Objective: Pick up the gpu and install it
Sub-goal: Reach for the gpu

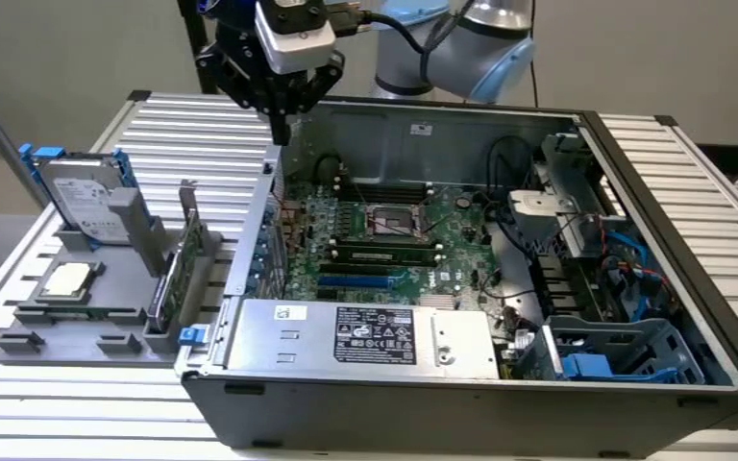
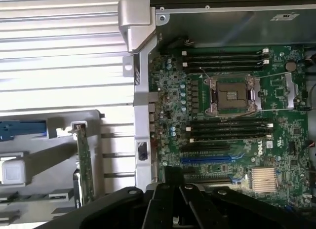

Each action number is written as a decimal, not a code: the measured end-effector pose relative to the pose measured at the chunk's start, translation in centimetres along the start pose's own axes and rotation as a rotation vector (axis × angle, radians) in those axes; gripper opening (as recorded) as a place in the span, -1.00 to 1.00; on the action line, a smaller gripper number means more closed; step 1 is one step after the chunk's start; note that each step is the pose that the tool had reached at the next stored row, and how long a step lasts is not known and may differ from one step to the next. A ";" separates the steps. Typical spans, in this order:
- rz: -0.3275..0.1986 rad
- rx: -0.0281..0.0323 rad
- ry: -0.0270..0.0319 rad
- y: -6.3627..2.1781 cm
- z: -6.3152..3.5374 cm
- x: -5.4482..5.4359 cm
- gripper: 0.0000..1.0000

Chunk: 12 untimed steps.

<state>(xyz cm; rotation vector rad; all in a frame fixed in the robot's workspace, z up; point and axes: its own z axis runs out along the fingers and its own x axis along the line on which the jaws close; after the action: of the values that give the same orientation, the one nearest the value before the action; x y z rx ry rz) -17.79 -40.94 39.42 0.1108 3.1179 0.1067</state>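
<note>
The gpu (image 1: pixel 174 274) stands on edge in a grey holder (image 1: pixel 81 322) on the table, at the exterior view's left of the open computer case (image 1: pixel 626 192). It shows a greenish board and a silver bracket on top. The wrist view catches it edge-on, gpu (image 2: pixel 84 172). My gripper (image 1: pixel 280 130) hangs above the case's rear corner, well apart from the gpu, fingers shut on nothing. In the wrist view the gripper (image 2: pixel 180 197) is over the motherboard (image 2: pixel 232 140) near its blue slot (image 2: pixel 207 159).
A silver hard drive in a blue frame (image 1: pixel 85 192) and a processor chip (image 1: pixel 68 279) sit in the same holder. Inside the case are the power supply (image 1: pixel 369 336), cables (image 1: pixel 600 259) and memory sticks (image 1: pixel 376 254). The case wall (image 1: pixel 257 230) separates holder and board.
</note>
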 end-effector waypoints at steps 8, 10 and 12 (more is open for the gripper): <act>0.000 0.0149 -0.0011 -0.80 -0.11 3.6 -1.00; 0.000 0.0168 -0.0013 -1.02 -0.10 4.4 -1.00; 0.000 0.0180 -0.0014 -1.25 -0.05 5.1 -1.00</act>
<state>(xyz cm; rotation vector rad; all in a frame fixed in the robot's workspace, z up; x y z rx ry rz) -22.97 -41.82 39.30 0.1104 3.1180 0.0785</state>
